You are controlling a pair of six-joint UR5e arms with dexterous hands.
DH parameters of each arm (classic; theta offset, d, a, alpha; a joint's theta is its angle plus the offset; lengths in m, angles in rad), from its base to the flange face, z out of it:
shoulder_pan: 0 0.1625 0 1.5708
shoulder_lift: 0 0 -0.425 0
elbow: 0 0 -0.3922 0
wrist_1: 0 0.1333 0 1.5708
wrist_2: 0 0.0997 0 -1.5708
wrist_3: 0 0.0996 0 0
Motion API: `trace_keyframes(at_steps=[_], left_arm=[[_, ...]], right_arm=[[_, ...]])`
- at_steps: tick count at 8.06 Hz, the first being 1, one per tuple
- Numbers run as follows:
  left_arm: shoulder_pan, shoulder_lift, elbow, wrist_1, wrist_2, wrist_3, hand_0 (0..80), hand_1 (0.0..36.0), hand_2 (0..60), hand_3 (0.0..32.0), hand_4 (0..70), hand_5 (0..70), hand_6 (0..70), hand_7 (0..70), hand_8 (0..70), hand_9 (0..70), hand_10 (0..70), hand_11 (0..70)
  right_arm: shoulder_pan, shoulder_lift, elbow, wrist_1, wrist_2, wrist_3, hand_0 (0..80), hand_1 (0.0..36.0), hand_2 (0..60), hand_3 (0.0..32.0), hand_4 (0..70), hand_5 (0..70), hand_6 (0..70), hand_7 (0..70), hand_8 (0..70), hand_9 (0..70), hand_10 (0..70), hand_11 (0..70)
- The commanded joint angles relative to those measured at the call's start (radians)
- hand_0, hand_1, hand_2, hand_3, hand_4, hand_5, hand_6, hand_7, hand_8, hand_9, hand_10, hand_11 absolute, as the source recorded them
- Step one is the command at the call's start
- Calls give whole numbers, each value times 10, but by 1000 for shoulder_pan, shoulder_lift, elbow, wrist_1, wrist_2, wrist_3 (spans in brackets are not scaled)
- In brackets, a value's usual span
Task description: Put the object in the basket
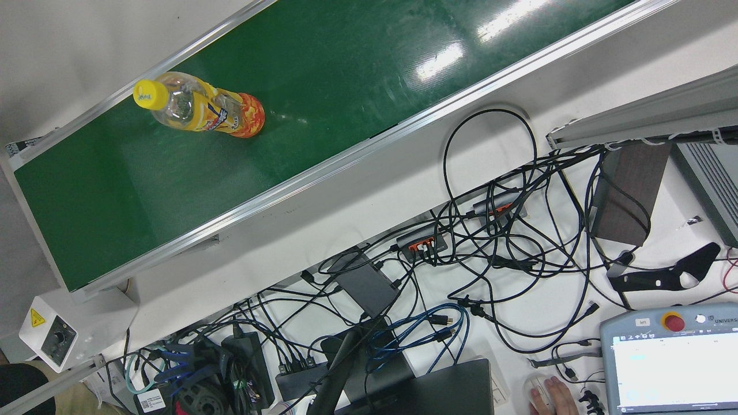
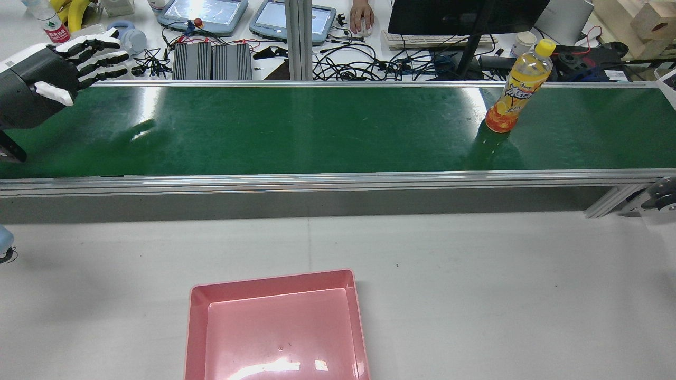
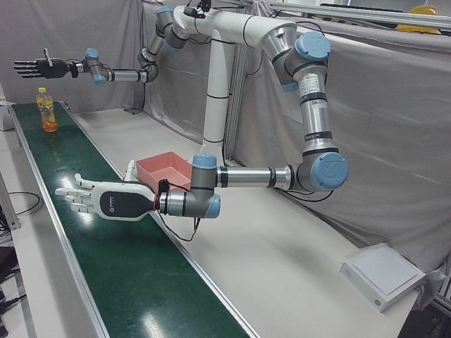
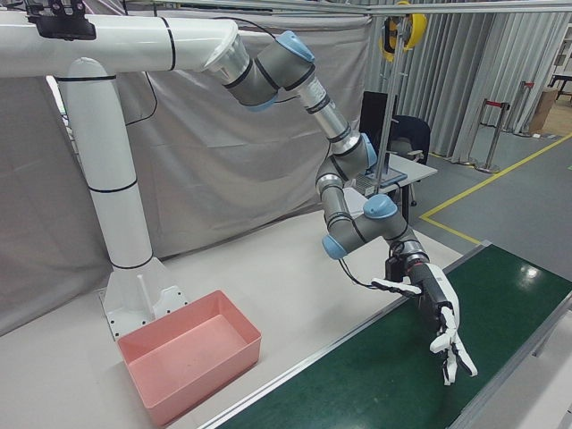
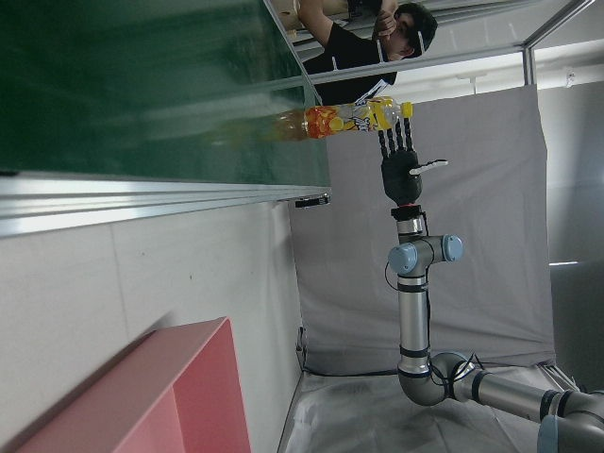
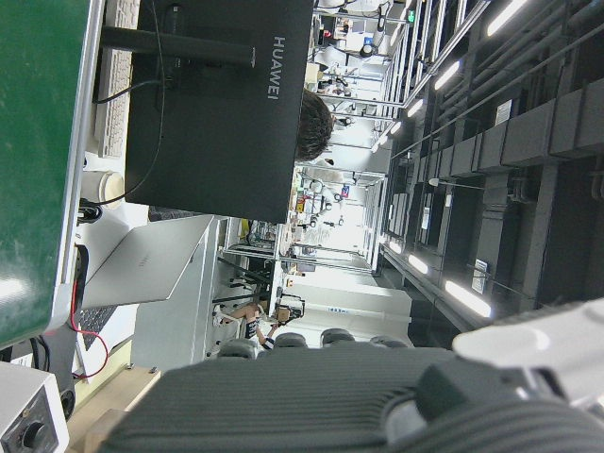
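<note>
Both hands hold nothing, fingers spread flat: the left hand (image 2: 63, 58) hovers over one end of the green conveyor belt (image 2: 317, 126), the right hand (image 3: 39, 67) beyond the other end, just past the upright orange bottle (image 2: 520, 87); the pink basket (image 2: 277, 327) sits on the counter (image 2: 475, 290), apart from both
</note>
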Motion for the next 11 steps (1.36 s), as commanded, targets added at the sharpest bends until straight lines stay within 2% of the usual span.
trace_keyframes(at_steps=[1, 4, 9, 11], left_arm=[[2, 0, 0, 0, 0, 0, 486, 65, 0, 52, 135, 297, 30, 19, 112, 117, 86, 134], [2, -2, 0, 0, 0, 2, 487, 64, 0, 44, 139, 297, 32, 18, 115, 122, 89, 138], [3, -3, -2, 5, -20, 2, 485, 62, 0, 54, 136, 295, 30, 18, 110, 115, 87, 135], [3, -3, -2, 5, -18, 2, 485, 64, 0, 44, 138, 295, 32, 19, 113, 118, 87, 134]], right_arm=[[0, 0, 0, 0, 0, -1, 0, 0, 0, 0, 0, 0, 0, 0, 0, 0, 0, 0], [0, 0, 0, 0, 0, -1, 0, 0, 0, 0, 0, 0, 0, 0, 0, 0, 0, 0], [0, 0, 0, 0, 0, -1, 0, 0, 0, 0, 0, 0, 0, 0, 0, 0, 0, 0], [0, 0, 0, 0, 0, -1, 0, 0, 0, 0, 0, 0, 0, 0, 0, 0, 0, 0]])
